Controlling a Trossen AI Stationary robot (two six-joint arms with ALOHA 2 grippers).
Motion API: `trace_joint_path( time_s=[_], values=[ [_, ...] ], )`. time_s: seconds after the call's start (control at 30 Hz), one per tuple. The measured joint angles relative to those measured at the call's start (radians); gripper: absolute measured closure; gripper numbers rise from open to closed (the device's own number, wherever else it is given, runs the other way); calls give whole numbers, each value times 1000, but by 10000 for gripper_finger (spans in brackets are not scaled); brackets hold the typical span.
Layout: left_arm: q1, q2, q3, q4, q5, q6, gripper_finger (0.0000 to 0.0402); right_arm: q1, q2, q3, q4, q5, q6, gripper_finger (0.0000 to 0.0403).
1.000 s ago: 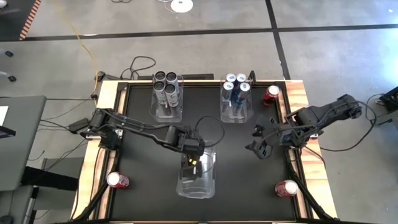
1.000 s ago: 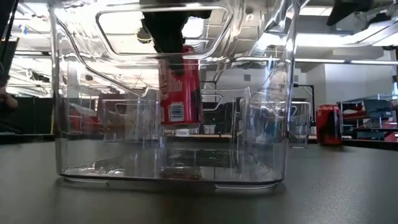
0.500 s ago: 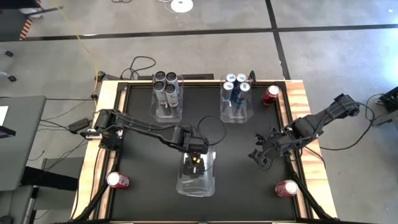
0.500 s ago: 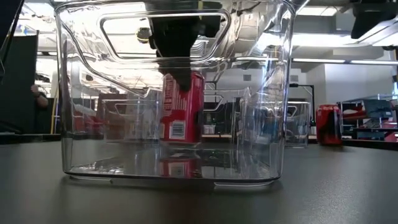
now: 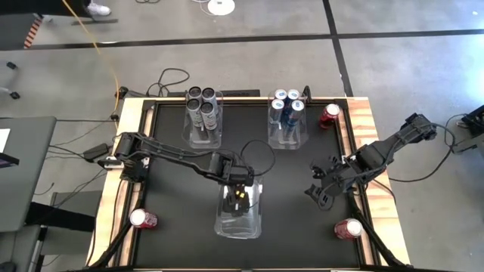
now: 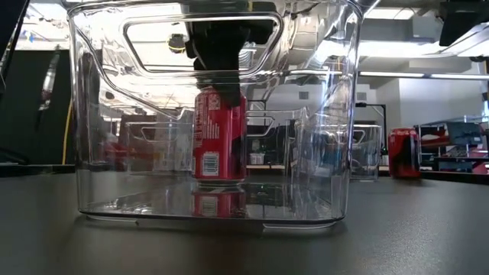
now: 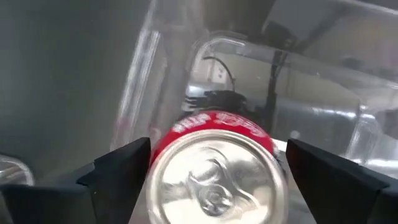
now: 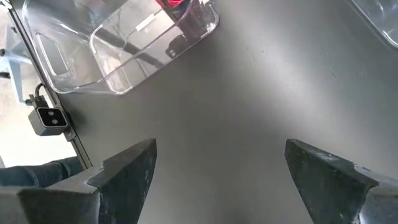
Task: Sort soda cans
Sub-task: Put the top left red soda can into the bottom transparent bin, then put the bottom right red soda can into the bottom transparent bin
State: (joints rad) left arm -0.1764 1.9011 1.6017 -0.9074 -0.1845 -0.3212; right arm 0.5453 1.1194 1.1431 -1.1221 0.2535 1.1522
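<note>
A red soda can [image 6: 219,137] stands upright on the floor of the clear bin [image 5: 239,225] near the table's near edge. My left gripper [image 5: 237,189] reaches down into that bin from above, and its fingers are at either side of the can's top [image 7: 214,177]. My right gripper [image 5: 321,187] hovers open over bare tabletop right of the bin, holding nothing. Several dark cans [image 5: 203,102] fill the far-left bin. Several blue-and-silver cans [image 5: 288,103] fill the far-right bin. My left gripper has let go of the red can and is open around its upper end [image 7: 163,146], with the can between the two fingers [image 7: 124,168], which come from above pointing down. The can is upright with its base on the bin floor [image 6: 218,177].
Loose red cans stand at the far right corner [image 5: 329,113], near right corner [image 5: 349,228] and near left corner [image 5: 142,219]. Bare black mat [image 5: 174,174] lies between the bins. The wooden table rim [image 5: 361,128] bounds the mat.
My left gripper has gone down inside the near bin. The red can, which hung tilted above the bin floor, now stands upright on it. My right gripper has moved toward the table's near edge.
</note>
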Motion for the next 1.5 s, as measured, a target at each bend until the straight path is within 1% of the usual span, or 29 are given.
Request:
trace_joint_path(
  time_s=[0.13, 0.33, 0.47, 0.6, 0.7, 0.83, 0.9, 0.97, 1.03, 1.13, 1.2, 1.3, 1.4, 1.5],
  values=[
    [0, 0, 18, -5, 19, -21, 24, 0, 0, 0, 0, -9, -21, 31],
    [0, -4, 120, -87, 16, -16, 23, -28, 0, 0, -32, -112, -52, 31],
    [-1, -4, 181, -113, 7, 4, 23, -36, 0, 0, -85, -138, -46, 31],
    [0, -4, 243, -159, 7, 10, 23, -33, 0, 0, -98, -221, -42, 31],
    [-1, -4, 312, -231, -4, 6, 23, -15, 0, 0, -100, -281, -21, 31],
    [-1, -4, 418, -331, -71, -10, 23, 17, 0, 0, -118, -299, 53, 31],
    [0, -4, 464, -376, -106, -13, 23, 40, 0, 0, -129, -343, 101, 31],
    [2, -4, 506, -423, -141, -14, 23, 82, 0, 0, -127, -405, 196, 31],
    [3, -4, 540, -471, -161, -20, 23, 152, 0, 4, -126, -430, 304, 31],
    [3, -5, 566, -496, -161, -31, 23, 259, 1, 4, -150, -437, 453, 31],
    [2, -4, 570, -499, -157, -36, 23, 310, 6, 4, -181, -445, 551, 31],
    [3, -4, 570, -499, -103, -17, 23, 370, 6, 4, -212, -446, 675, 31],
    [12, -4, 570, -489, -54, 20, 23, 398, 7, 4, -205, -435, 729, 31],
    [30, -4, 570, -487, -49, 45, 23, 419, 22, -6, -179, -428, 737, 31]
  ],
)
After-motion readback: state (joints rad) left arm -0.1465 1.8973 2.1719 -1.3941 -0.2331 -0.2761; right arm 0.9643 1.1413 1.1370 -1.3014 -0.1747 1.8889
